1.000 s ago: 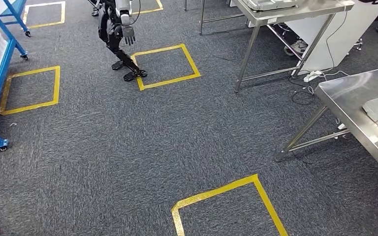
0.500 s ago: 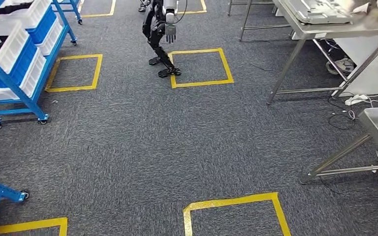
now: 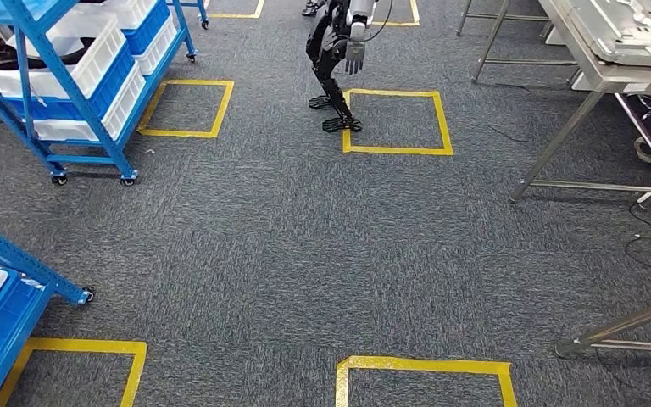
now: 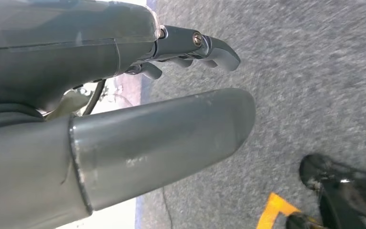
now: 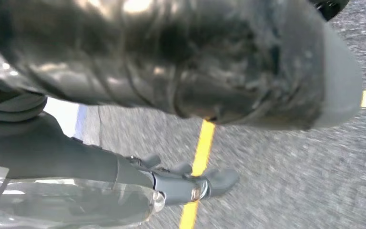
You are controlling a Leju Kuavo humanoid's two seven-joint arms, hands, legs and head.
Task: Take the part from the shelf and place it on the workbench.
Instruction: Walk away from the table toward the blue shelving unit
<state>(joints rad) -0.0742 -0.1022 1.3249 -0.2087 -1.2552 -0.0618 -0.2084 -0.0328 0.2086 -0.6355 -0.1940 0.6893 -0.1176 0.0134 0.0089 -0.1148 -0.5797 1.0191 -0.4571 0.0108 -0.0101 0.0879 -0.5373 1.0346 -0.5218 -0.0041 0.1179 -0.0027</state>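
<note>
On the blue wheeled steel shelf (image 3: 32, 93), somewhere in the white plastic bins (image 3: 93, 68): part hidden, shape unclear. Probably rigid and light; best gripped across the mid-body, clear of the bin walls. Left hand (image 4: 171, 124) and right hand (image 5: 171, 183) hanging over grey carpet (image 3: 305, 254), fingers loosely spread, holding nothing. Stainless workbench (image 3: 603, 82) well apart.

Even, bright overhead light fills the head view, sharp throughout, with soft shadows under the blue shelf (image 3: 85, 93). Both wrist views are blurred: carpet (image 4: 314, 71) beyond the fingers (image 4: 219, 47) smears, and glare streaks the nearby cover.
</note>
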